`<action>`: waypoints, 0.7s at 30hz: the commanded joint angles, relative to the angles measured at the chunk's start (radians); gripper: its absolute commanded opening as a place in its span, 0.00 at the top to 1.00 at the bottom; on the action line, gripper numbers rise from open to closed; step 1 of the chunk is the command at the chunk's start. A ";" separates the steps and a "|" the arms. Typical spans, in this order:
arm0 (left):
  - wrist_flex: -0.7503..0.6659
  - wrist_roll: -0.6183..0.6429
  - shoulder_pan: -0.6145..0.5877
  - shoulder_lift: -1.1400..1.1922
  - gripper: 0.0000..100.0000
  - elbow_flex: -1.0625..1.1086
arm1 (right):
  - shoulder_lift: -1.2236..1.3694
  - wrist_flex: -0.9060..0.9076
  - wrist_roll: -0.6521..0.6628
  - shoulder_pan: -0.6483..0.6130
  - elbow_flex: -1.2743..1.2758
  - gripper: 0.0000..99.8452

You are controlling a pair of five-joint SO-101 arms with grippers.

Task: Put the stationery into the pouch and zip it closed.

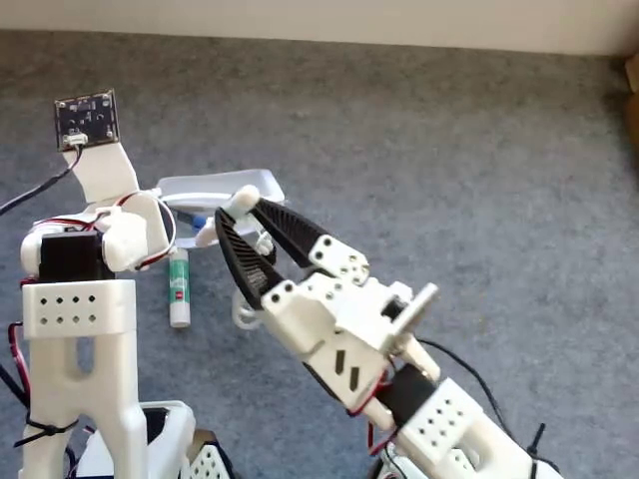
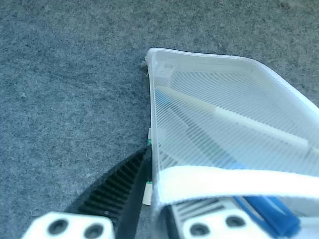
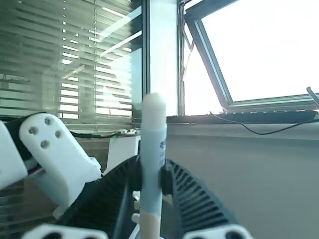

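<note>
My right claw [image 3: 151, 173] pinched one white pen [image 3: 152, 124] by the one mesh pouch [image 2: 224, 114]. My left claw [image 2: 152, 186] clamped its rim. One green-labelled stick [image 1: 179, 289] lay on the grey carpeted tabletop [image 1: 449, 150], with a bright window [image 3: 259, 50] behind.

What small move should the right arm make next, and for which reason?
Probably bring the white stick down toward the pouch. The right gripper has its jaws shut on the white stick, while the left gripper clamps the pouch by its edge, and the white stick is not yet inside.
</note>
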 commanded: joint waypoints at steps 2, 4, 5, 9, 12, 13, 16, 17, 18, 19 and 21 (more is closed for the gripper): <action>0.003 0.008 0.015 -0.028 0.99 -0.051 | 0.136 -0.134 -0.008 0.013 -0.061 0.99; 0.000 0.006 0.015 -0.031 0.99 -0.041 | 0.193 -0.186 -0.008 0.015 -0.058 0.99; -0.003 0.006 0.015 -0.031 0.99 -0.035 | 0.219 -0.209 -0.008 0.015 -0.053 0.99; -0.003 0.005 0.013 -0.031 0.99 -0.031 | 0.308 -0.285 -0.008 0.015 -0.051 0.99; -0.003 0.005 0.013 -0.035 0.99 -0.033 | 0.355 -0.295 -0.008 0.013 -0.047 0.99; -0.003 0.005 0.013 -0.035 0.99 -0.033 | 0.364 -0.295 -0.008 0.013 -0.039 0.99; -0.003 0.005 0.001 -0.035 0.99 -0.033 | 0.369 -0.295 -0.008 0.012 0.002 0.99; -0.003 0.005 -0.013 -0.035 0.99 -0.033 | 0.367 -0.295 -0.008 0.008 0.016 0.99; -0.003 0.005 -0.024 -0.035 0.99 -0.033 | 0.364 -0.295 -0.008 0.008 0.028 0.99; -0.003 0.005 -0.035 -0.035 0.99 -0.033 | 0.363 -0.294 -0.008 0.008 0.036 0.99; -0.003 0.005 -0.047 -0.035 0.99 -0.033 | 0.366 -0.286 -0.006 0.008 0.042 0.97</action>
